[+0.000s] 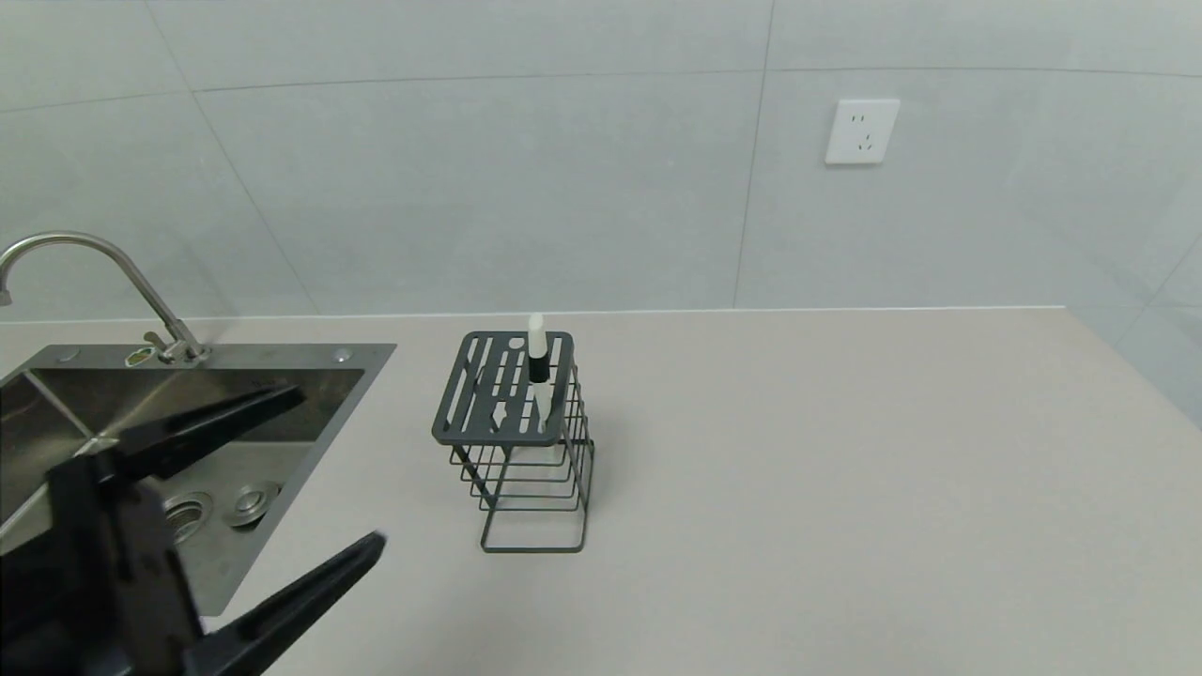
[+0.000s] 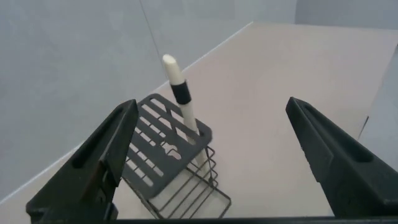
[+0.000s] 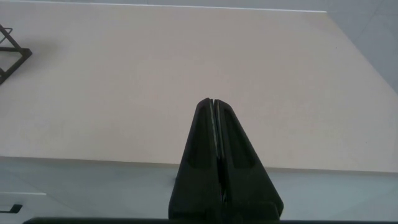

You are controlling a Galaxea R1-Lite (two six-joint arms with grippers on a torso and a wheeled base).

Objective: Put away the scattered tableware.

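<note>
Left gripper (image 1: 338,474): nearer to the camera than the rack (image 1: 507,390) and on the rack's sink side. Its two black fingers (image 1: 282,404) are spread wide apart and there is nothing between them. In the left wrist view the left gripper (image 2: 211,106) frames the rack (image 2: 165,146), which stands apart from both fingers.

Right gripper (image 3: 212,106): the fingers are pressed together along their whole length and hold nothing. It hangs above bare counter (image 3: 186,74), well apart from the rack. One dark corner of the rack (image 3: 12,53) shows at the edge of the right wrist view.

Sink (image 1: 56,394): a steel basin set into the counter beside the rack, with two drain fittings in its floor. The curved tap (image 1: 94,258) stands at the sink's far rim.

Rack: a dark wire frame with a slotted top plate, upright on the counter (image 1: 845,469).

Utensil (image 1: 537,352): a white handle with a black band, standing in a slot at the rack's near right corner. The left wrist view shows the utensil (image 2: 180,93) leaning slightly, its shaft running down through the plate into the wire frame.

Wall (image 1: 470,188): grey tiles behind the rack. A white socket (image 1: 862,131) is mounted high on the wall, well off to the side of the rack away from the sink.
</note>
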